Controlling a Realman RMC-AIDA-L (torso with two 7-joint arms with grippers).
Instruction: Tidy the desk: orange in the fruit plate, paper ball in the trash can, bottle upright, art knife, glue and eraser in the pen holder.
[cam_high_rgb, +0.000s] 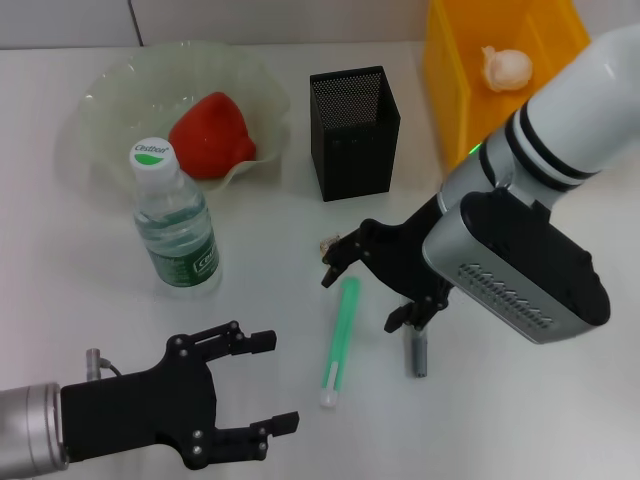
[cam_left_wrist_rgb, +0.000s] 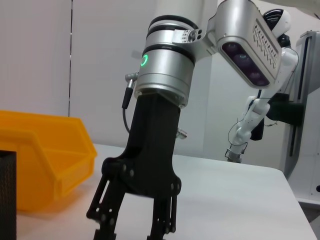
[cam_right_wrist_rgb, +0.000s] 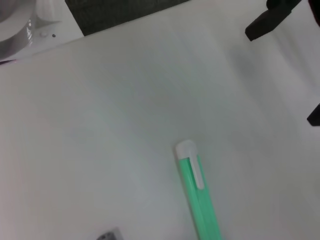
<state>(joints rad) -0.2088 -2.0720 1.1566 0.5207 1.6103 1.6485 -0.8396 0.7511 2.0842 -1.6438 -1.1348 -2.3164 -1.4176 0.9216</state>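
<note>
The orange (cam_high_rgb: 210, 135) lies in the pale-green fruit plate (cam_high_rgb: 110, 90) at the back left. In front of that plate the bottle (cam_high_rgb: 175, 225) stands upright. A paper ball (cam_high_rgb: 505, 68) rests inside the yellow trash can (cam_high_rgb: 470, 60), with the black mesh pen holder (cam_high_rgb: 353, 130) to its left. The green art knife (cam_high_rgb: 340, 340) (cam_right_wrist_rgb: 200, 200) lies flat mid-table. My right gripper (cam_high_rgb: 360, 300) hovers open over its far end. Beside it lies a grey glue stick (cam_high_rgb: 417, 350), and a small beige eraser (cam_high_rgb: 326, 243) sits by one fingertip. My left gripper (cam_high_rgb: 275, 382) is open near the front left.
The left wrist view shows the right arm's gripper (cam_left_wrist_rgb: 135, 225) from the side, with the trash can (cam_left_wrist_rgb: 45, 160) and an edge of the pen holder (cam_left_wrist_rgb: 6, 195) behind it. Bare white tabletop (cam_high_rgb: 520, 420) lies at the front right.
</note>
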